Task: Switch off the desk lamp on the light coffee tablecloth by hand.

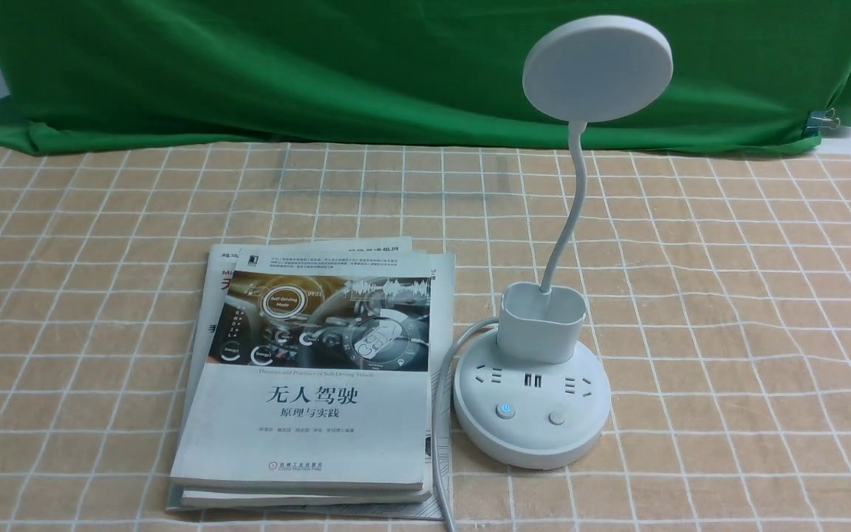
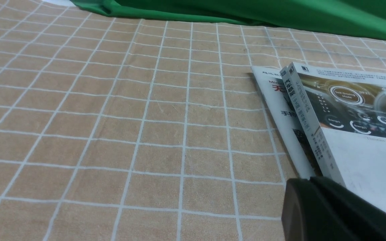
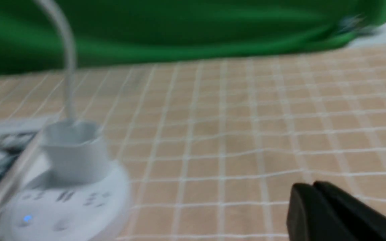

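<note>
Two pairs of dark fingers lie nearest: my right fingers (image 3: 312, 185), pressed together and empty, probably so that one blunt tip can push a button; my left fingers (image 2: 310, 182), also together, hold nothing and seem to be in reserve. Beyond them, the desk lamp (image 1: 532, 432) stands upright on the grid-patterned tablecloth (image 1: 750, 355), right of centre. Its blue-lit power button (image 1: 505, 410) and plain button (image 1: 557, 417) face me, within easy reach, I judge. The stacked books (image 1: 300, 436) lie left of it, the power cable (image 1: 438, 414) running between. Behind the sockets, the cup holder (image 1: 542, 325) and gooseneck (image 1: 575, 199) leave the buttons uncovered; the green backdrop (image 1: 322, 74) closes the scene. My right wrist view gives the tips that the front view omits, but blurs the base and cuts off the disc head (image 1: 597, 68), complete in front. My left wrist view alone shows the book spines (image 2: 310, 124), without any lamp.
</note>
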Robot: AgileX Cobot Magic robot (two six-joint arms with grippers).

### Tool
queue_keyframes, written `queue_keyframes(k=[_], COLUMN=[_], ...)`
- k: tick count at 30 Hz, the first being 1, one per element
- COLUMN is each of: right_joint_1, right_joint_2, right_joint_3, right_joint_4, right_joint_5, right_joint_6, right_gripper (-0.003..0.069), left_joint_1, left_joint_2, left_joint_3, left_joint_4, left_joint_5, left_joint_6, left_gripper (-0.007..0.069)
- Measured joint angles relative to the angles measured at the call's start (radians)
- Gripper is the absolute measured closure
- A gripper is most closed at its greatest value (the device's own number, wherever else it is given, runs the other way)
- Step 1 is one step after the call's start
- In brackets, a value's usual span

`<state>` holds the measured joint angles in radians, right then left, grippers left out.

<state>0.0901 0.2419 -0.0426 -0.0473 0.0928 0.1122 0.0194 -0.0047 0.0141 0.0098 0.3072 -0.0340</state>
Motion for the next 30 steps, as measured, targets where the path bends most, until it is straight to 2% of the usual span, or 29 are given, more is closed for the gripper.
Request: queue_keyframes(k=[4,9,14,30], right_joint_1=[-0.031,-0.032,-0.032,-0.032], right_joint_2=[-0.125,-0.230,-0.239,-0.239], right_joint_3=[0.047,0.047,0.047,0.047], right_joint_4=[0.000,0.000,0.000,0.000], right_joint_5=[-0.007,0.060,0.115,0.144], right_joint_6=[-0.031,-0.085,-0.138,-0.156], right_gripper=[0.0641,0.0641,0.0641,0.0620], left_joint_1=[0.000,0.000,0.000,0.000], left_joint_2=[0.000,0.000,0.000,0.000], left_joint_3=[0.000,0.000,0.000,0.000], left_joint_4=[0.001,0.002,0.003,0.003], left_joint_5=[0.000,0.000,0.000,0.000], left_joint_6=[0.000,0.000,-0.001,0.000], left_gripper=[0.0620,0.0620,0.0620,0.0620])
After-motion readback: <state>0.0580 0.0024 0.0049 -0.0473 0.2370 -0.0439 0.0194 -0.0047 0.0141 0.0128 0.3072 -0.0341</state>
